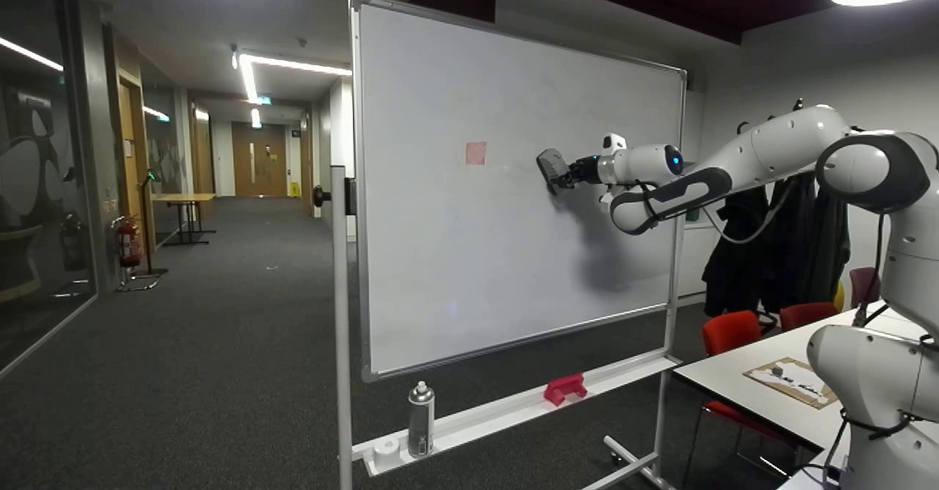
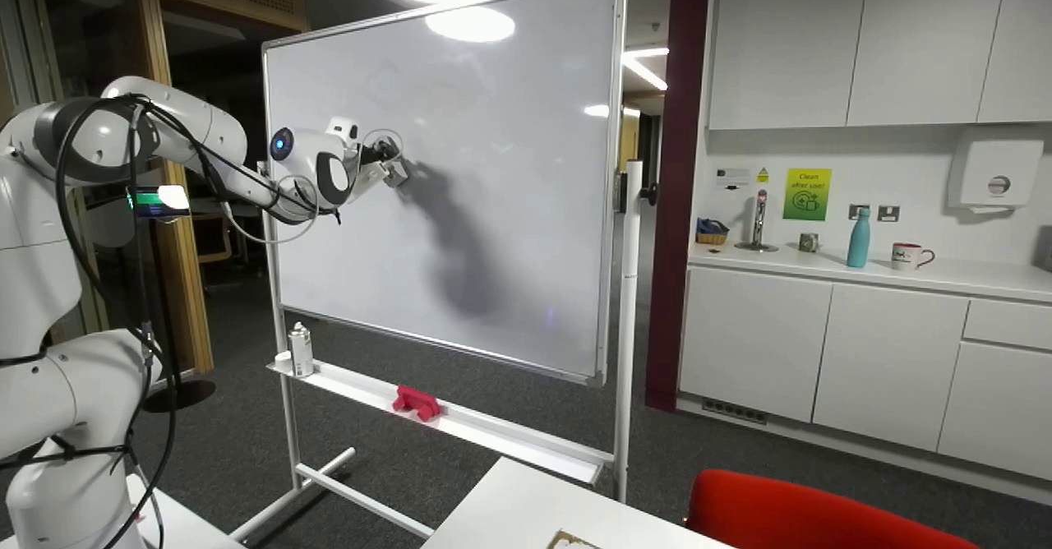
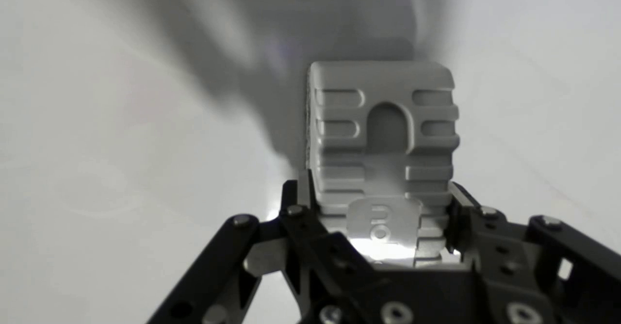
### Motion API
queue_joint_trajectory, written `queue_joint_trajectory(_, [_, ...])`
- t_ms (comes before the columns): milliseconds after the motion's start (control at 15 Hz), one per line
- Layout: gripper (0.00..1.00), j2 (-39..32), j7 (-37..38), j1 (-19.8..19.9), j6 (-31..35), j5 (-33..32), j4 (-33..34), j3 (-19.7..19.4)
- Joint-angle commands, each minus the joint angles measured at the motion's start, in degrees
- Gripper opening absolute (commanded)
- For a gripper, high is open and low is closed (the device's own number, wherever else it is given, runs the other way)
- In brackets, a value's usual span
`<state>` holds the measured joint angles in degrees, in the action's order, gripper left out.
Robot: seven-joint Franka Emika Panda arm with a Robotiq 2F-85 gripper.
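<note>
Two black jointed metal fingers (image 3: 292, 199) in the wrist view, clamped on a grey ribbed plastic board eraser (image 3: 383, 159), one against each long side near its lower end. Raised lettering on its back, partly hidden; arch-shaped recess higher up. Behind it: glossy white whiteboard (image 3: 121, 246) with faint smudges, dark shadow above and left of the eraser. Can't tell if its face is flat on the whiteboard.

In an exterior view, jointed white-and-grey robot arm (image 1: 788, 138) comes in from picture right. Eraser is at the whiteboard, tilted, right of a flat pink square (image 1: 475, 153). Long white metal tray (image 1: 491, 418) below carries a small white cylinder (image 1: 386, 452), a silver spray can with white nozzle (image 1: 421, 420) just beside it, and a crimson two-legged plastic block (image 1: 565, 389) farther right. White bench (image 1: 715, 373) at right has a flat brown-and-white sheet (image 1: 803, 396) on it.

In an exterior view, the robot arm enters from picture left; eraser is at the whiteboard's left half, long shadow running down and right. Curved red chair back (image 2: 822, 512) at lower right. White wall bench (image 2: 986, 276) carries a turquoise bottle (image 2: 858, 238) and white-and-red mug (image 2: 906, 256).
</note>
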<state>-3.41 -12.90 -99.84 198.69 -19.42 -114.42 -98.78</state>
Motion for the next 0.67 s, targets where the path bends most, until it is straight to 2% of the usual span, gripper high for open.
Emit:
queue_joint_trajectory(0, [0.35, 0.2, -0.9, 0.0, 0.0, 0.0, 1.1, 0.2])
queue_joint_trajectory(267, [0.35, 3.6, -4.7, 0.0, 0.0, -0.6, 5.9, 1.5])
queue_joint_trajectory(600, [0.35, 5.6, -8.9, -1.0, 0.0, -1.1, 8.0, 3.5])
